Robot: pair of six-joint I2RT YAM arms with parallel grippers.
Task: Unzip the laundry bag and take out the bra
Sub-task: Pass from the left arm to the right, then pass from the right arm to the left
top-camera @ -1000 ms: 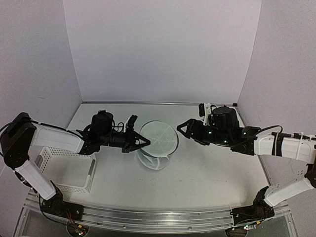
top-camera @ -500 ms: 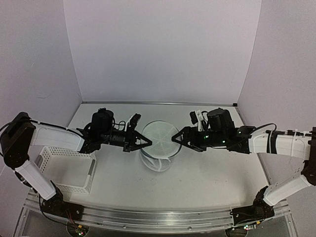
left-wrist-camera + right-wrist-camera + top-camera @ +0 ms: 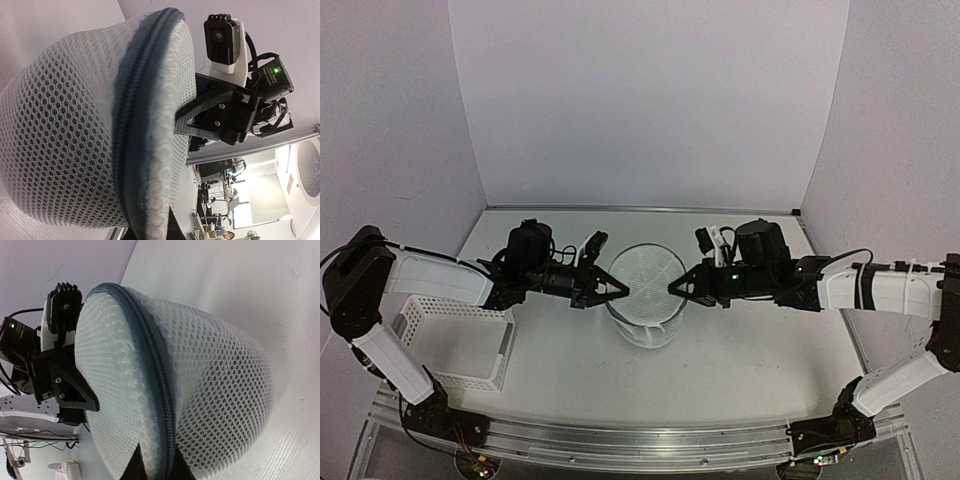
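At the near left of the pale bench [image 3: 740, 360], a white rectangular plastic lattice basket [image 3: 450, 345] is lying beside the left arm. Further in, at mid-bench between the two arms, the small round drum-shaped laundry bag of white translucent mesh [image 3: 645, 285] is standing with its flat face turned upward. Whether its base is resting on the surface cannot be told. The left end effector [image 3: 612, 291] is reaching in sideways and pinching the bag's left rim, fingers drawn together on the mesh. The right end effector [image 3: 678, 288] is meeting the opposite rim, its fingers gripping either side of the dark blue-grey zip band [image 3: 157, 380] that is running around the drum. Each wrist camera is looking across the bulging mesh at the other arm's end effector. What is lying inside the bag is not showing clearly through the weave.
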